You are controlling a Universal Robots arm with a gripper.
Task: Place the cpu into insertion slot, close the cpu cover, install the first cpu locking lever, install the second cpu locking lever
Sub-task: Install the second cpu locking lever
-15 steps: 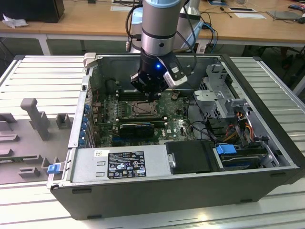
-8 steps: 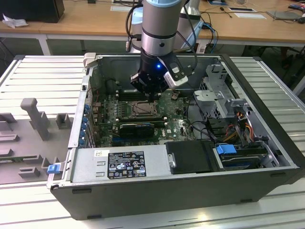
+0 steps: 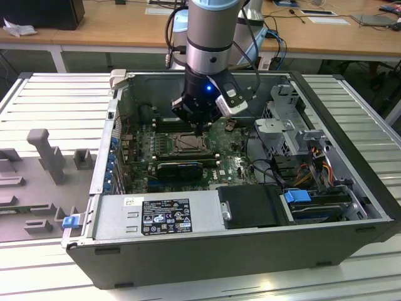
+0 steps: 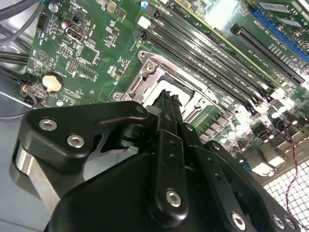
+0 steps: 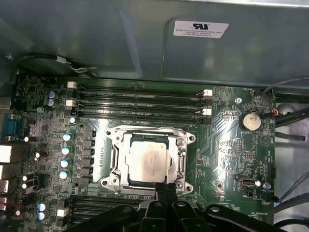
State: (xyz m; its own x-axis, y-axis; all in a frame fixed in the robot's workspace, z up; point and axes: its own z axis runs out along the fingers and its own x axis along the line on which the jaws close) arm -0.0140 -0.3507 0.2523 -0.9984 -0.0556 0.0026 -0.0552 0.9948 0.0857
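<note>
Exterior view first: we see the black pincer [image 3: 199, 128] lowered into the open grey computer case [image 3: 351, 238], hanging just above the square black insertion slot [image 3: 186, 144] on the green circuit board [image 3: 232, 166]. From the first wrist view we find the pale beige-silver square cpu [image 5: 149, 162] lying flat inside that slot, framed by the thin grey metal cpu cover [image 5: 182, 162], with the pincer's fingertips [image 5: 166, 186] pressed together at the cpu's near edge, clenched on nothing we can make out
</note>
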